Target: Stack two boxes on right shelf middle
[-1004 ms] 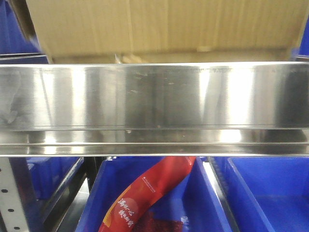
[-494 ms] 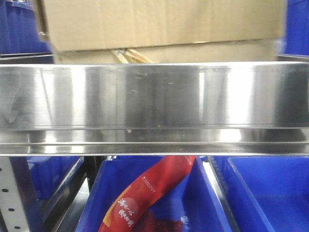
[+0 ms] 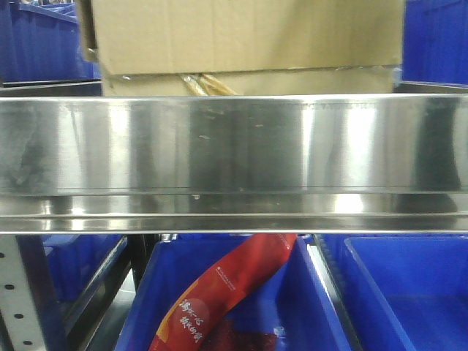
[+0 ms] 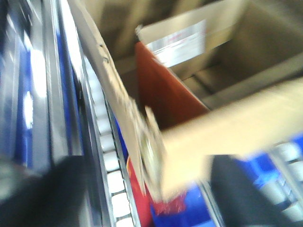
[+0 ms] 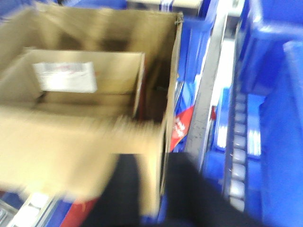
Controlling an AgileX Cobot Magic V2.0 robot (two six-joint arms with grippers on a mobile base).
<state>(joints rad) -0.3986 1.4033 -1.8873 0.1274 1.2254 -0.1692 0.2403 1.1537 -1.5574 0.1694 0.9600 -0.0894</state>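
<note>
My left claw (image 4: 142,189) shows only as two dark blurry shapes along the bottom of the left wrist view, one on each side of the edge of the tall brown cardboard box (image 4: 236,127). The box wall sits between them, but the picture is too smeared for me to tell if I am squeezing it. Past that wall I look down into the open box. A white paper label (image 4: 182,42) is stuck on an inside flap near the top middle. Blue plastic bins (image 4: 189,215) peek out at the bottom.

My right claw (image 5: 151,194) is the same kind of dark blur at the bottom middle of the right wrist view, with a box wall (image 5: 151,161) standing between the two dark parts. I cannot tell if it is clenched either. The open box fills the left half of this view. Blue bins (image 5: 279,94) fill the right side.

In the front view, the shiny steel shelf lip (image 3: 234,146) runs all the way across the middle. Above it, at the top, the tall box (image 3: 241,33) is held up over the shelf, with yellowish tape (image 3: 248,82) on its underside. Only a thin strip of its underside shows over the lip. A grey upright with holes (image 3: 14,292) stands at the lower left. Below the lip, a red packet with white writing (image 3: 227,292) leans inside a blue bin (image 3: 307,307).
</note>
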